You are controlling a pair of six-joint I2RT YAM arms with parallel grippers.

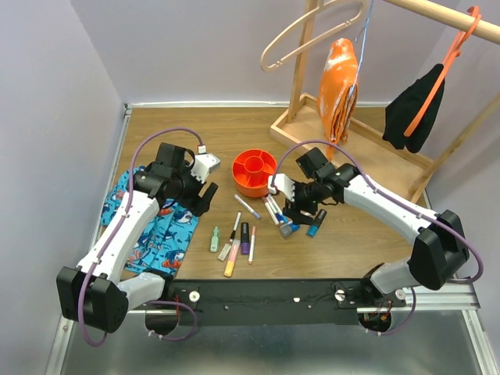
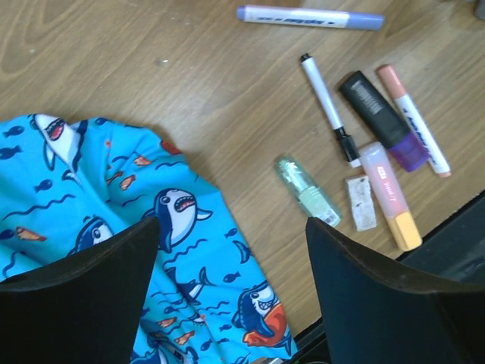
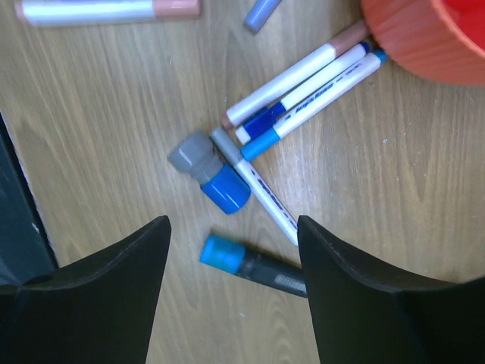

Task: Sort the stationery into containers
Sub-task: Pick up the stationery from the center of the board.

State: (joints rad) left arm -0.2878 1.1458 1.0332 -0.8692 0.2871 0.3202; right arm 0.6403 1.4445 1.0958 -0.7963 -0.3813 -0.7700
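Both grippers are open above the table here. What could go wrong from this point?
The right gripper hangs over a tight pile: the thin white pen lies against the blue stub, so closing may pinch both or scatter them. The left gripper sits over the edge of the shark cloth; reaching for the pale green marker could snag it.

Wooden table [image 1: 156, 133]: red-orange bowl [image 1: 248, 187], scattered markers [image 1: 244, 238], shark-print cloth [image 1: 168, 233], rack base [image 1: 375, 150] at rear.
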